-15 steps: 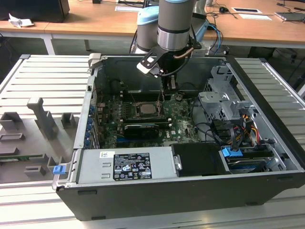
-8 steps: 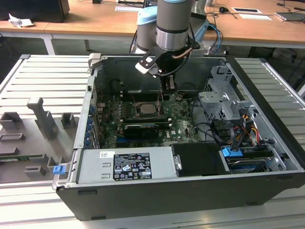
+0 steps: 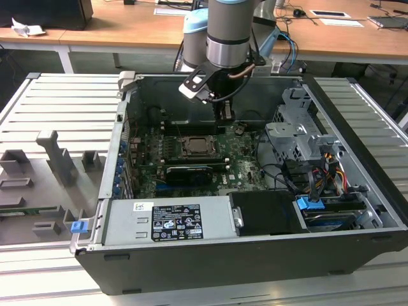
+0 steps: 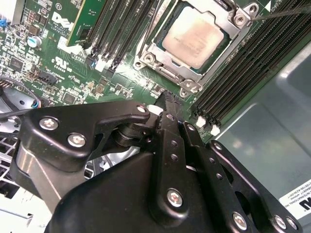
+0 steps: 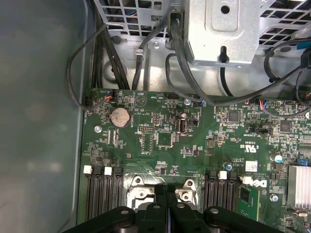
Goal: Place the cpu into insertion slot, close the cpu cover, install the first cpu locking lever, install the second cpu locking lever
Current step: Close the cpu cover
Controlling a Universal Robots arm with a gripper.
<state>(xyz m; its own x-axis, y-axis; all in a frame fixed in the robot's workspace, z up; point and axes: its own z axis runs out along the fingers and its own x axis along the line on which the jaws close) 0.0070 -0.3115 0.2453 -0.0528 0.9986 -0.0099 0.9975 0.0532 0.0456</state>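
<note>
Already seated, the cpu (image 4: 197, 36) lies just beside the closed gripper (image 4: 167, 99).

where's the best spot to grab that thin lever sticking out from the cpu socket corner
Probably grip the lever well out from the socket, coming from above with the jaws across the rod. It is a thin wire reaching out over the memory slots, and the cover crowds its socket end.
</note>
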